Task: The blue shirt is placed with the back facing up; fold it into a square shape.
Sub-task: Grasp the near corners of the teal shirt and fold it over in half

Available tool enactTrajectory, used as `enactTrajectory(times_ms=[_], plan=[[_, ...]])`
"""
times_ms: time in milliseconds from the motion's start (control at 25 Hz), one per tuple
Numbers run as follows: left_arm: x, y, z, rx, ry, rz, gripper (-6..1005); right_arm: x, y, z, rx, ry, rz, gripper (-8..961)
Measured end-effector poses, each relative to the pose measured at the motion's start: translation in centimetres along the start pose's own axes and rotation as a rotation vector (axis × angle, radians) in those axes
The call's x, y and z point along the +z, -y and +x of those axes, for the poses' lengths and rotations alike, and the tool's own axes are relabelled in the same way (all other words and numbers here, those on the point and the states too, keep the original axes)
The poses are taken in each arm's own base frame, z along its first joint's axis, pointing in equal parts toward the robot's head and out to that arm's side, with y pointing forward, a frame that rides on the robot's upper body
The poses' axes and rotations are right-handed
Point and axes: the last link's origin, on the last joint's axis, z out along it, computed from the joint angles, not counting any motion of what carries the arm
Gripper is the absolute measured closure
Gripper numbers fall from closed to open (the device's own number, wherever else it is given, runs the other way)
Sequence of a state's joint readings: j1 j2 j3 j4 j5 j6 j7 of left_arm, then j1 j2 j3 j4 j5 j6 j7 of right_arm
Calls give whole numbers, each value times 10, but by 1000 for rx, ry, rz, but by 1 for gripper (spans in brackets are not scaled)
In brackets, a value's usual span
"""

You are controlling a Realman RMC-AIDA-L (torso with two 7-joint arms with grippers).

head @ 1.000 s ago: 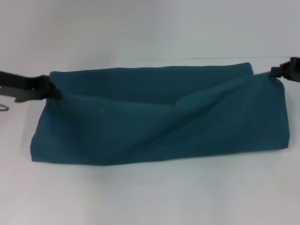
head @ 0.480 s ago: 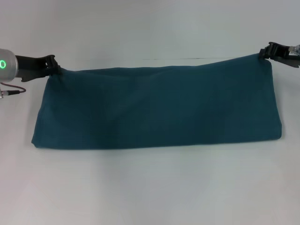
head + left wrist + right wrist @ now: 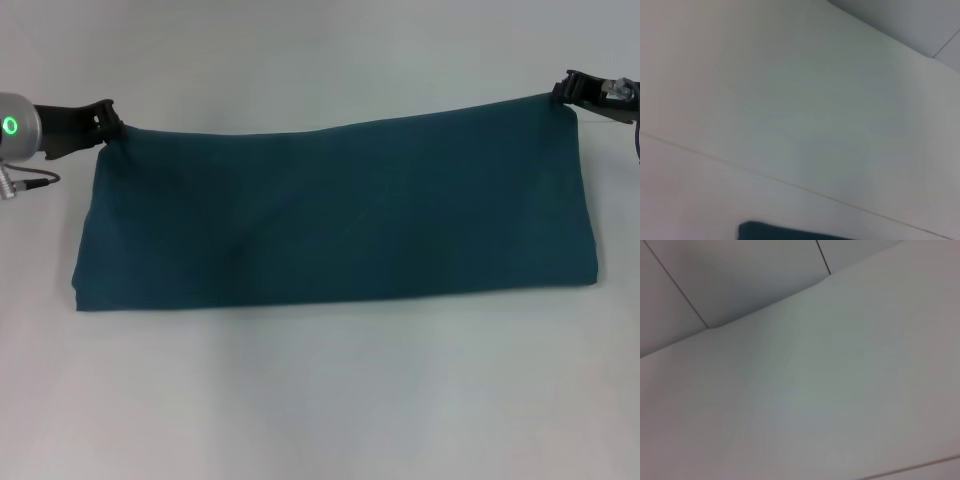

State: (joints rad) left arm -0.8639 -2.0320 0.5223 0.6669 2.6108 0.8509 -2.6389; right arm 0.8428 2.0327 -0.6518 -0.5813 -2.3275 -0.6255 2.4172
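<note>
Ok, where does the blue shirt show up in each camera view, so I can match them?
Head view: the blue shirt spans the middle of the white table, far corners at the left gripper and right gripper.
Left wrist view: only a dark sliver at the frame edge.
Right wrist view: not in it.
Shared landmark: the white table.

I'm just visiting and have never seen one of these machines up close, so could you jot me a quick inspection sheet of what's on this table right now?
Surface: plain white table, bare around the cloth.
Job's things: the blue shirt lies as a long flat band across the table, plain side up, no lettering showing.
Clutter: nothing seen.
Grippers: left gripper pinches the shirt's far left corner; right gripper pinches its far right corner.
Cables: a thin cable loops beside the left arm; another thin cable hangs by the right arm.
Surroundings: the wrist views show only pale panels with seams; the left one catches a bit of dark cloth.
</note>
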Motion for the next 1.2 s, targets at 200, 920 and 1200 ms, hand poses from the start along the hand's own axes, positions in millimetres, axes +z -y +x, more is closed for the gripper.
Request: enactTrajectory(times_ms=[200,920,1200], plan=[[3,-4,4,6,-21,6,954,3,-4,-1,-26,9,12,907],[7,-7,4,2,-38,19,917,7,-7,-5,-51,3,22,900],[6,-4,5,-8,-50,30,903,10,-10,-3,-68,-14,21,897]])
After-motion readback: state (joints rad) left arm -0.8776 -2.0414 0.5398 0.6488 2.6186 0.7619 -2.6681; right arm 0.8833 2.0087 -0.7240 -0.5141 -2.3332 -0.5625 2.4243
